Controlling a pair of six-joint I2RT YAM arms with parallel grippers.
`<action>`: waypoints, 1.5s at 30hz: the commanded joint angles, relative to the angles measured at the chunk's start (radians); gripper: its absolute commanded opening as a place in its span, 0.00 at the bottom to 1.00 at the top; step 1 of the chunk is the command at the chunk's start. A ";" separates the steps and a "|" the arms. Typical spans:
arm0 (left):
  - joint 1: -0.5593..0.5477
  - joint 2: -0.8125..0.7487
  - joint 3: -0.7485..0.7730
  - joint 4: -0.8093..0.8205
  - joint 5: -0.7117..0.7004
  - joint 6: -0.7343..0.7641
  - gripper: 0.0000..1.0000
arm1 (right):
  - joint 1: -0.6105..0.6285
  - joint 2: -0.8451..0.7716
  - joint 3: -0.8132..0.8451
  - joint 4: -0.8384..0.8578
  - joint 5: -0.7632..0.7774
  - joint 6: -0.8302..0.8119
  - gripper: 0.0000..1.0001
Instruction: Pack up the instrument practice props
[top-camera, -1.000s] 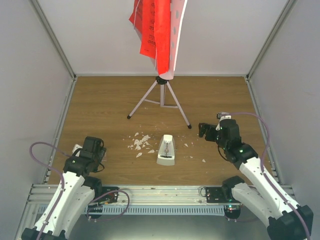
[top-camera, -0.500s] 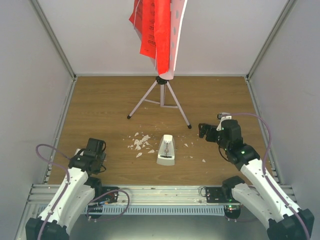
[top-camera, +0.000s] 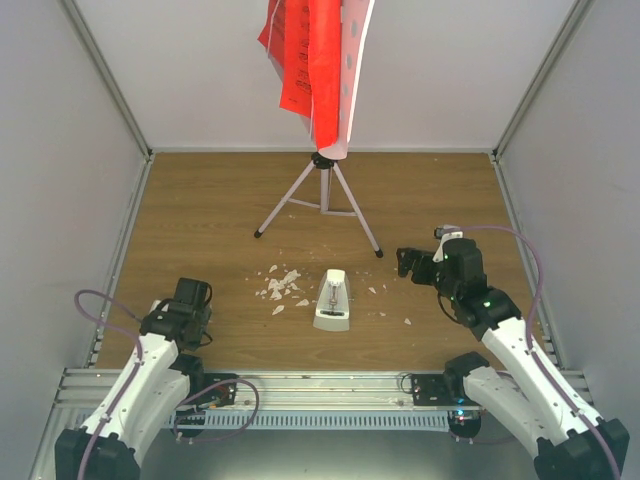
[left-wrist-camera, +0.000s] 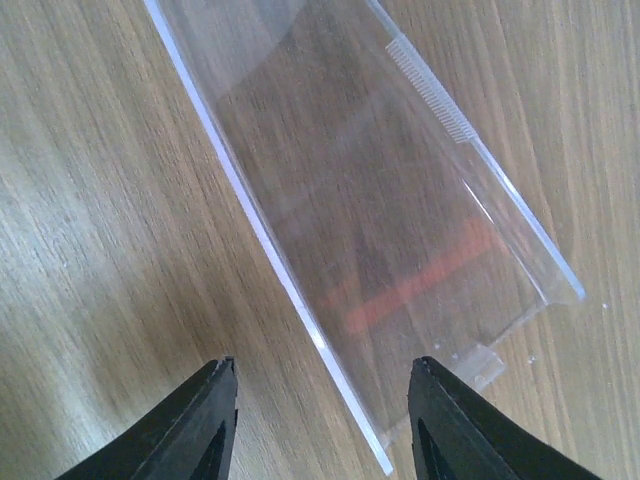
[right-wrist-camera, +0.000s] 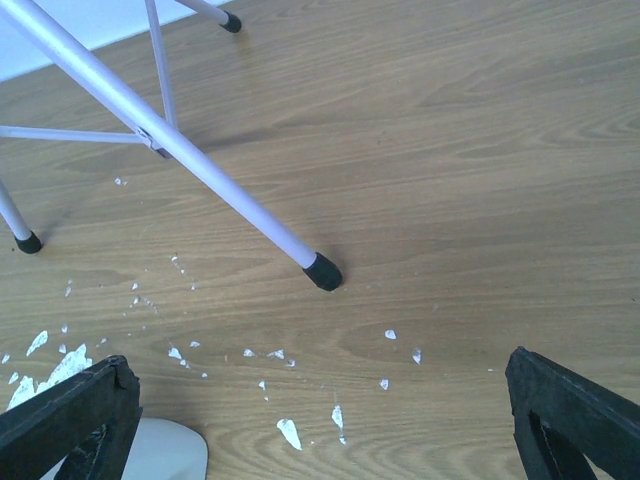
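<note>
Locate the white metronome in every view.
Top external: metronome at mid-table, right of the white crumbs.
Left wrist: not in it; only a clear plastic piece on wood.
Right wrist: its pale edge in the bottom-left corner.
Shared landmark: the tripod foot, in top and right-wrist views.

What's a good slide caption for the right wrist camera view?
The right gripper, fingers open, looks down on white crumbs beside a tripod leg on the wooden table.
</note>
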 joint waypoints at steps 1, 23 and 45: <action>0.025 -0.002 -0.017 0.055 -0.051 0.037 0.48 | -0.011 -0.010 0.031 -0.027 -0.018 -0.014 1.00; 0.139 0.109 -0.059 0.252 0.050 0.247 0.36 | -0.010 -0.009 0.052 -0.037 -0.038 -0.017 1.00; 0.148 0.100 0.033 0.196 0.057 0.335 0.08 | -0.010 -0.013 0.064 -0.036 -0.037 -0.027 1.00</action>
